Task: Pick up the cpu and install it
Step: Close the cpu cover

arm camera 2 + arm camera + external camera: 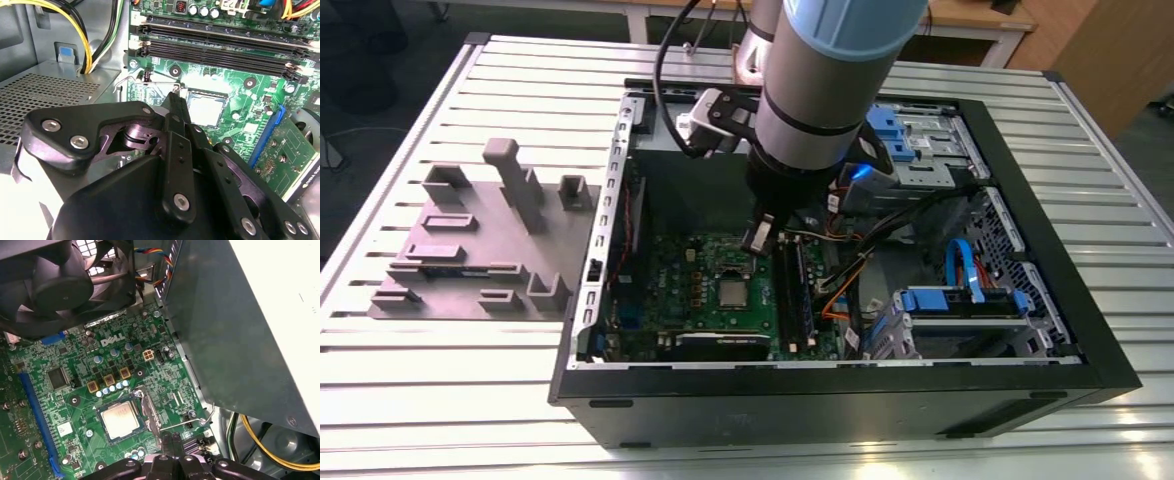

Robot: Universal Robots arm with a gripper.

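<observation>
We see the small square silver-topped cpu (119,421) lying flat in its socket on the green motherboard (75,390) inside the open black computer case (1067,330); our black gripper (170,439) hovers just beside it, jaws together, clamped on nothing.

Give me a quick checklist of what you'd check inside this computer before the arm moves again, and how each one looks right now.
1. Cpu lying in the socket on the motherboard: ok, it sits flat and square in both wrist views.
2. Gripper holding nothing: ok, no chip between its fingertips, which hang close beside the cpu.
3. Socket lever fastened down: cannot tell; the wire sticks out toward the power supply box.
4. Memory slots free of the arm: ok.
5. Yellow cables away from the gripper: ok, off beside the case wall.
</observation>
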